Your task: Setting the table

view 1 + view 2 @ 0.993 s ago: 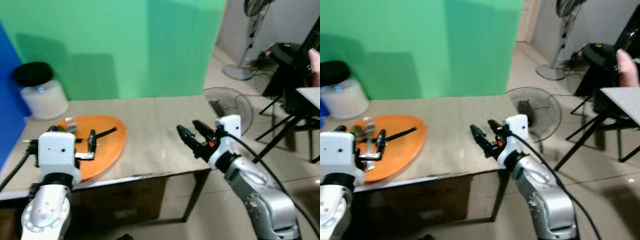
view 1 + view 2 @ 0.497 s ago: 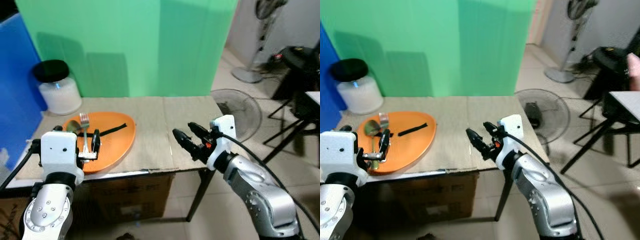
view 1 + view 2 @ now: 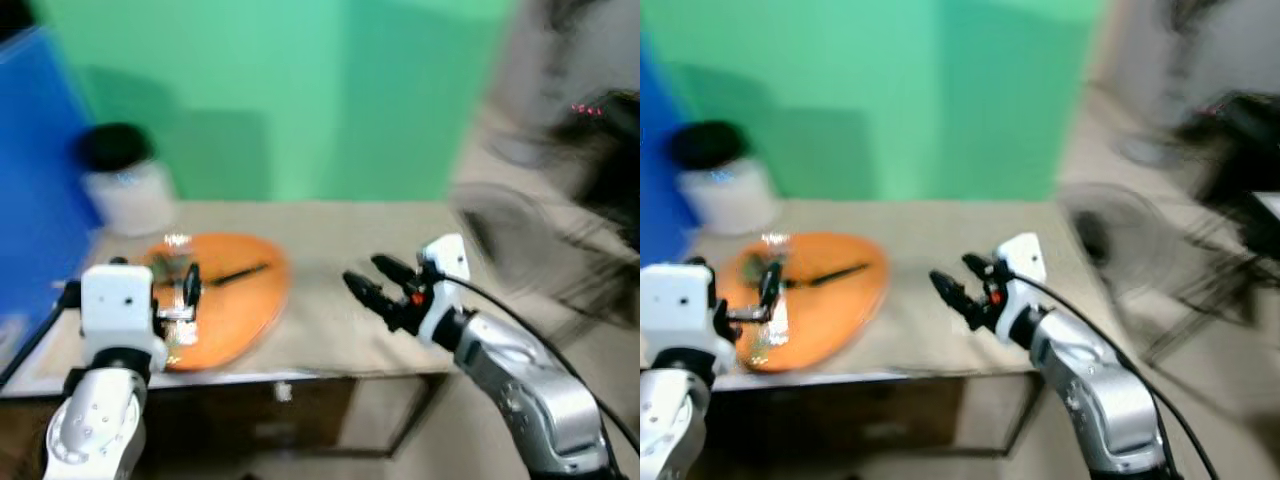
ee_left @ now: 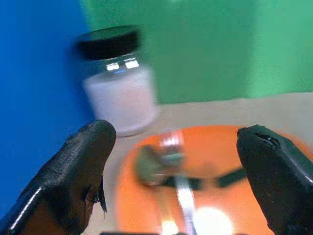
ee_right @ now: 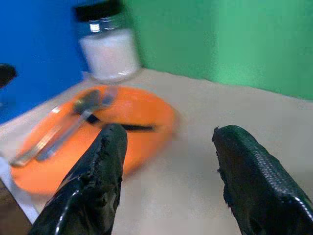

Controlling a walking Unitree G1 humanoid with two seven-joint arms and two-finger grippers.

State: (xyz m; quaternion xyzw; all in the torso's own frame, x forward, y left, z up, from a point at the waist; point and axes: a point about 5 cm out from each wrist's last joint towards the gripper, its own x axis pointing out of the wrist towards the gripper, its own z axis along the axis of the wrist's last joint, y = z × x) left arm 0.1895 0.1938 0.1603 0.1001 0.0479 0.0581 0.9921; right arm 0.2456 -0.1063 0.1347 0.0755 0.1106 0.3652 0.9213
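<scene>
We take the orange plate (image 3: 215, 305) as our landmark; it lies on the tan table (image 3: 330, 255) towards its left end. Behind the plate, to its left, stands a white jar with a black lid (image 3: 122, 190). On the plate rest a fork (image 5: 34, 144), a spoon (image 5: 73, 120) and a dark strip-like utensil (image 3: 240, 273). Our left gripper (image 4: 176, 171) hovers over the plate's near-left edge, fingers spread, holding nothing. Right of the plate our right gripper (image 3: 372, 292) hangs above bare tabletop, fingers likewise apart and empty. Against half a second ago, the whole view has swung and blurred, so we judge the camera moved; the cutlery sits unchanged on the plate, and laying it out has not begun.
</scene>
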